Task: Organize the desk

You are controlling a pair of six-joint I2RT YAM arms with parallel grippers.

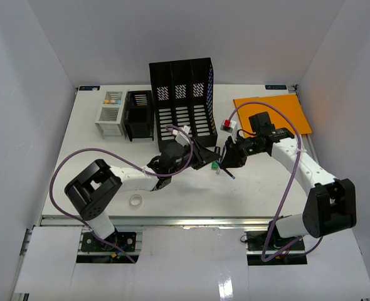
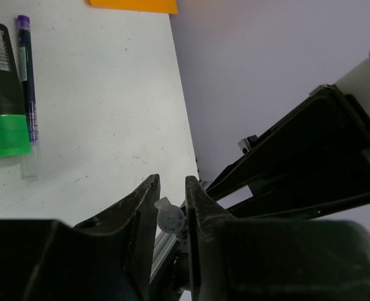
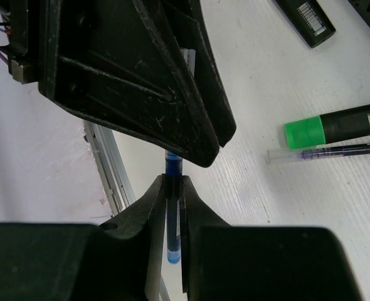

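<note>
The desk is a white tabletop with a metal rail along its front. My left gripper and right gripper meet tip to tip above its middle. The right is shut on one blue pen held off the surface, and the left is closing on it. In the right wrist view my jaws clamp the blue barrel, which runs up under the left gripper's fingers. In the left wrist view my jaws are closing around the pen's pale, clipped end, seen end-on.
A green-capped black marker and a purple pen lie on the desk below the grippers, with another black marker beyond. A black file holder, black mesh organizer, white drawer box, orange folder and tape ring stand around.
</note>
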